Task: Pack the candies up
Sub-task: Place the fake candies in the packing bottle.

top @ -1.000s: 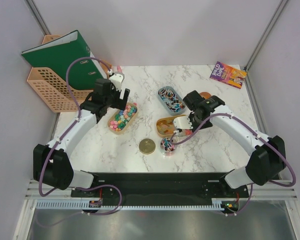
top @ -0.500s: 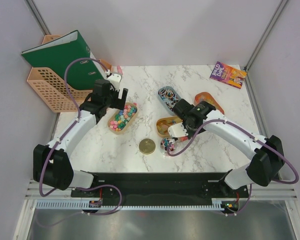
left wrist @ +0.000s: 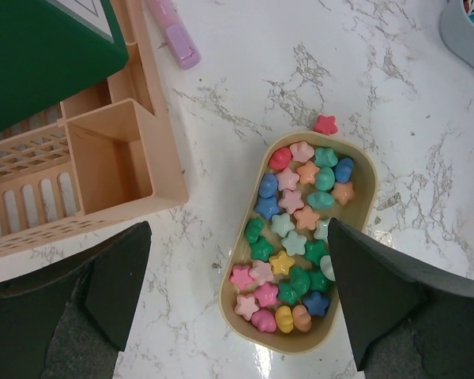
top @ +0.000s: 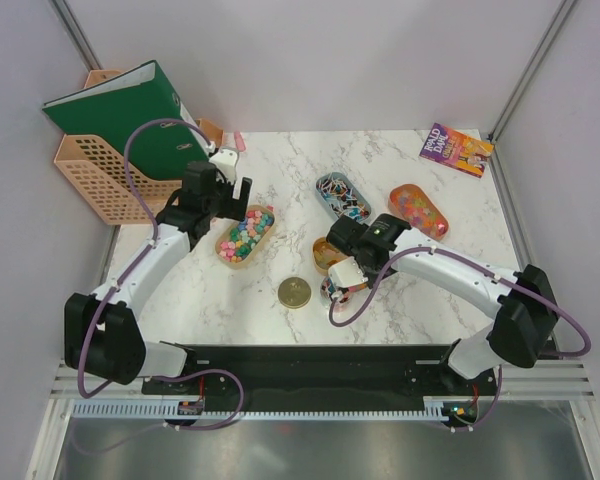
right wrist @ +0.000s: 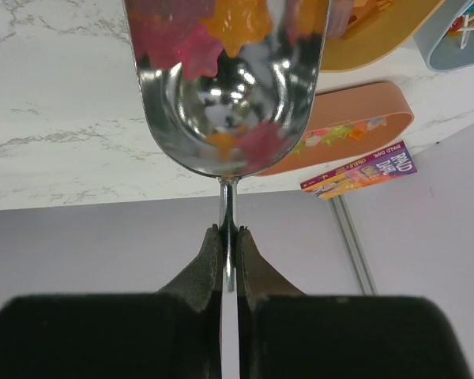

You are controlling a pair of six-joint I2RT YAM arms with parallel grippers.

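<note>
Star-shaped candies (left wrist: 296, 229) in mixed colours fill a tan oval tray (left wrist: 241, 316), also seen from above (top: 245, 235). My left gripper (left wrist: 237, 264) hovers open over that tray's near end, empty; from above it shows at the tray's far left (top: 225, 192). One red candy (left wrist: 325, 124) lies loose on the table. My right gripper (right wrist: 227, 237) is shut on the handle of a silver scoop (right wrist: 225, 95) that carries a few candies (right wrist: 197, 35). From above, the scoop (top: 343, 271) is over a small jar (top: 332, 292) holding candies.
A gold lid (top: 294, 292) lies left of the jar. An orange tray of candies (top: 417, 210), a grey-blue tray (top: 342, 197) and a yellow tray (top: 325, 252) stand nearby. A book (top: 455, 150) is back right. A peach basket (top: 95, 175) with a green binder (top: 120, 110) stands back left.
My right arm has shifted a little left with the scoop, uncovering the orange tray. My left gripper has drawn back slightly from the tan tray.
</note>
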